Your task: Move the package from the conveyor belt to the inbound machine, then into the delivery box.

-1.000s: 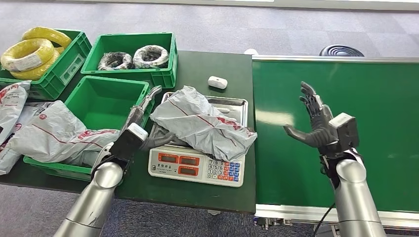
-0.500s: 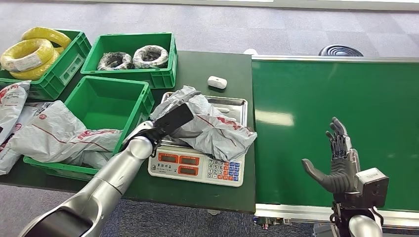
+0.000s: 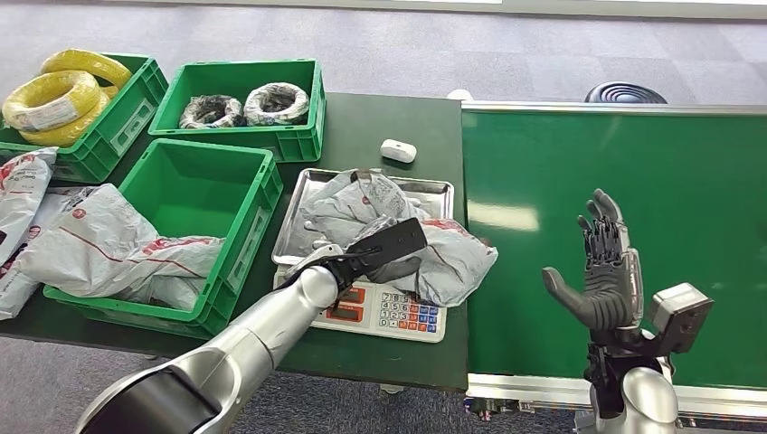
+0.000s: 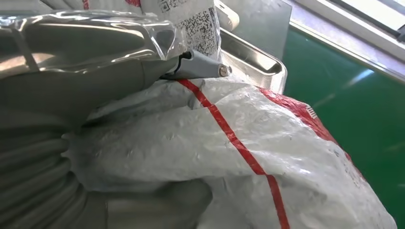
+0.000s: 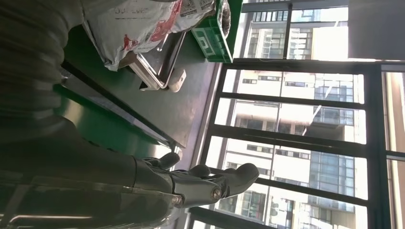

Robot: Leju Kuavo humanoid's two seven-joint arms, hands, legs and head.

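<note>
The grey package point(image 3: 425, 244) lies on the scale point(image 3: 362, 307) tray, overhanging toward the conveyor belt point(image 3: 633, 154). The left hand point(image 3: 375, 253) grips the package from its near side. The right hand point(image 3: 601, 276) is raised above the belt, fingers spread, holding nothing.

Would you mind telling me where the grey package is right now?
In the head view the grey package lies on the scale's steel tray, left of the conveyor belt, with the left hand on it.
</note>
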